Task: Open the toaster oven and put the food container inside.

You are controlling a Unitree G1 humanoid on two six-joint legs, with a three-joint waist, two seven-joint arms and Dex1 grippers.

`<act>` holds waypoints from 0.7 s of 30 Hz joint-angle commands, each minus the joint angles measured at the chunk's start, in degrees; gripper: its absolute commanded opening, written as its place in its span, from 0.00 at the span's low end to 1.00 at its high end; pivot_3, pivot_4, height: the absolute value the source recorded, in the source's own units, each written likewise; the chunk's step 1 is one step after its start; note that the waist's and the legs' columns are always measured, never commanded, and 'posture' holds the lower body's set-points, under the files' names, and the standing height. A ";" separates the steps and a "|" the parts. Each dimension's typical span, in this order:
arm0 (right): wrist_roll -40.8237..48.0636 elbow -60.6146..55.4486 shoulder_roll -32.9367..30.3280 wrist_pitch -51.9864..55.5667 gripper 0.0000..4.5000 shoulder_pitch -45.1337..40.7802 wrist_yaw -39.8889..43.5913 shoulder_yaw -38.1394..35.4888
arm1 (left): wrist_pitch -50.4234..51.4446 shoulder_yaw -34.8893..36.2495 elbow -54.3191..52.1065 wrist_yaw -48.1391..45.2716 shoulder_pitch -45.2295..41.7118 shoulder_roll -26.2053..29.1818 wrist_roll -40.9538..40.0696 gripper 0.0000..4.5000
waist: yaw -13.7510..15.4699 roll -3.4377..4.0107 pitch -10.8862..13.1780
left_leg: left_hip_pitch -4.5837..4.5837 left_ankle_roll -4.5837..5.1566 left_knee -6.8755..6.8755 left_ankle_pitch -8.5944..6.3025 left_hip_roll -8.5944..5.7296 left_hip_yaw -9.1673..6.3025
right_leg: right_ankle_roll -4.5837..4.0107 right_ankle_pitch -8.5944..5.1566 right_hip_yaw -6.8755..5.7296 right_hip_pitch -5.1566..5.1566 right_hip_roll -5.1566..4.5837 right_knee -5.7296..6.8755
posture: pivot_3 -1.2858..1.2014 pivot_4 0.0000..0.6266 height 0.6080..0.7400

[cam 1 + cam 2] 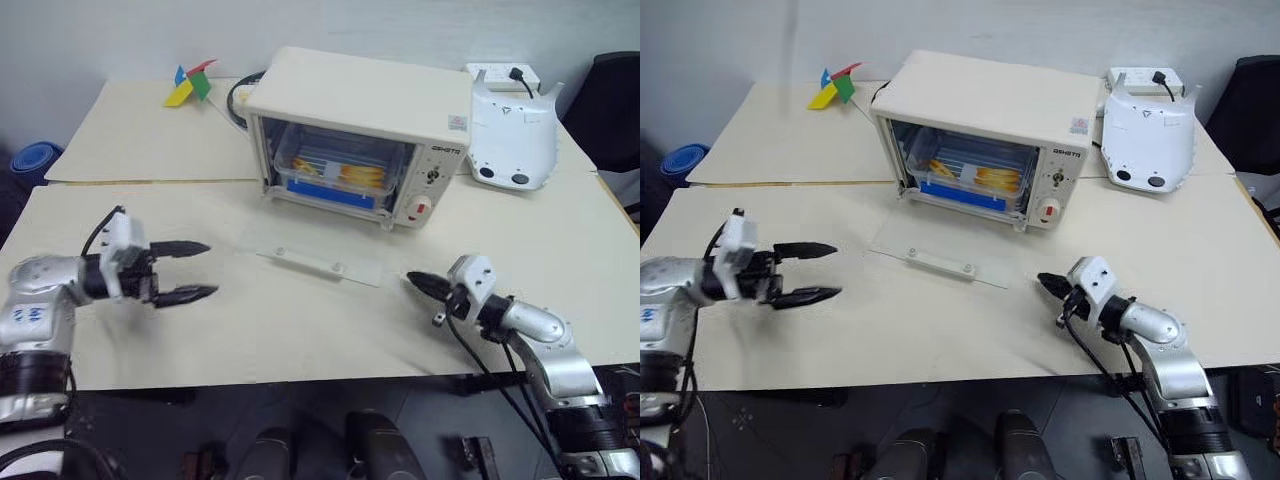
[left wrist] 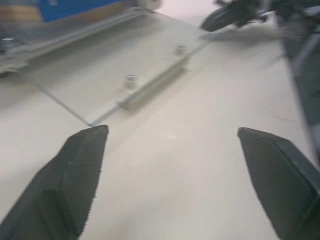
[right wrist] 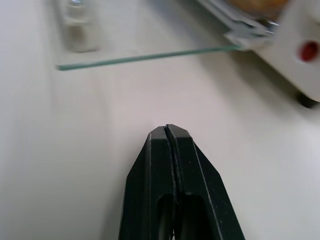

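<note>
The cream toaster oven (image 1: 360,95) stands at the back middle of the table. Its glass door (image 1: 312,258) lies dropped flat on the table in front of it, and the same door (image 2: 120,65) shows in the left wrist view. The food container (image 1: 333,172), clear with a blue strip and yellow-orange food, sits inside on the rack. My left gripper (image 1: 198,270) hovers open and empty over the table, left of the door. My right gripper (image 1: 415,281) is shut with nothing in it, right of the door's front edge; its fingers (image 3: 169,165) are pressed together.
A white curved device (image 1: 513,130) stands right of the oven, with a power strip (image 1: 503,74) behind it. Coloured paper pieces (image 1: 190,85) and a black cable (image 1: 238,100) lie at the back left. A seam (image 1: 140,182) runs between two tabletops.
</note>
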 commanded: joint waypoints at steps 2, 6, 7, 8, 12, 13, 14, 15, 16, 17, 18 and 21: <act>0.20 4.22 2.89 -6.12 0.00 -3.64 4.29 2.49 | 4.16 5.00 -5.67 -1.27 2.18 2.04 -5.44 1.00 | -0.06 0.00 0.00 | 0.01 0.00 0.01 0.00 0.00 -0.01 | 0.00 0.00 -0.01 0.00 0.00 0.01 | 0.52 0.24 1.00; 1.96 6.81 6.74 -9.87 0.00 -6.37 4.78 1.65 | 8.17 7.96 -9.60 2.85 3.12 0.01 -9.35 1.00 | -0.14 0.01 0.00 | 0.01 0.00 0.00 0.00 0.02 -0.01 | 0.00 0.00 -0.03 -0.01 0.01 0.00 | 0.52 0.24 1.00; 2.66 6.99 7.82 -11.26 0.00 -7.03 4.49 0.90 | 9.70 8.76 -11.14 4.39 3.53 -0.59 -10.61 1.00 | -0.14 0.01 0.00 | 0.00 0.00 0.00 0.00 0.02 -0.02 | 0.00 0.00 -0.04 -0.01 0.02 0.01 | 0.52 0.24 1.00; 3.09 7.15 8.54 -12.29 0.00 -7.48 4.33 0.40 | 10.74 9.32 -12.27 5.50 3.87 -0.98 -11.46 1.00 | -0.14 0.01 0.00 | 0.00 0.00 0.00 0.00 0.02 -0.02 | 0.00 0.00 -0.03 -0.01 0.01 0.00 | 0.52 0.24 1.00; 8.90 2.08 11.70 -11.99 0.00 -9.15 3.49 -2.36 | 9.86 12.27 -13.54 11.45 5.36 -3.31 -10.90 1.00 | -0.14 0.01 0.00 | 0.01 -0.01 -0.01 0.00 0.02 -0.02 | 0.00 0.00 -0.04 -0.01 0.02 0.01 | 0.52 0.24 1.00; 10.60 0.41 12.23 -11.15 0.00 -9.42 3.38 -2.90 | 9.03 12.71 -13.15 12.90 5.52 -3.83 -10.02 1.00 | -0.16 0.02 0.00 | 0.01 -0.01 -0.01 0.00 0.03 -0.03 | 0.00 0.00 -0.05 -0.01 0.02 0.01 | 0.52 0.24 1.00; 12.33 -1.29 12.77 -10.01 0.00 -9.99 2.59 -3.68 | 7.44 13.24 -12.31 14.06 5.39 -4.68 -9.27 1.00 | -0.19 0.02 0.01 | 0.02 -0.02 -0.02 0.00 0.03 -0.03 | 0.00 0.00 -0.05 -0.02 0.03 0.00 | 0.52 0.24 1.00; 14.44 -3.09 13.09 -8.28 0.00 -10.72 1.58 -4.58 | 5.67 13.35 -11.21 15.34 5.62 -5.18 -7.79 1.00 | -0.19 0.02 0.00 | 0.02 -0.02 -0.02 0.00 0.04 -0.03 | 0.00 0.00 -0.05 -0.02 0.03 0.01 | 0.52 0.24 1.00; 16.21 -4.62 13.06 -6.35 0.00 -11.37 0.58 -5.42 | 3.10 13.28 -9.99 16.05 5.91 -5.69 -6.19 1.00 | -0.17 0.02 0.00 | 0.01 -0.02 -0.01 0.00 0.04 -0.02 | 0.00 0.00 -0.05 -0.02 0.03 0.00 | 0.52 0.24 1.00; 18.31 -6.27 12.87 -4.23 0.00 -11.76 -0.05 -6.23 | 0.69 13.23 -9.05 16.19 6.61 -6.10 -4.90 1.00 | -0.14 0.04 0.00 | 0.01 -0.02 -0.01 0.00 0.03 -0.02 | -0.01 0.00 -0.05 -0.02 0.02 0.00 | 0.52 0.24 1.00; 20.65 -8.04 11.89 -1.27 0.00 -11.78 0.14 -6.76 | -1.46 13.15 -8.22 16.17 7.71 -6.33 -3.60 1.00 | -0.16 0.04 0.00 | 0.02 -0.02 -0.01 0.00 0.02 -0.02 | -0.01 0.00 -0.05 -0.02 0.02 0.00 | 0.52 0.24 1.00; 21.34 -11.44 6.69 2.51 0.08 -9.72 4.47 -6.59 | -6.07 13.14 -7.72 14.92 12.18 -6.09 -1.27 1.00 | -0.07 0.06 -0.02 | 0.02 -0.02 -0.08 -0.01 0.03 -0.05 | -0.01 0.00 -0.07 -0.02 0.02 -0.06 | 0.52 0.24 1.00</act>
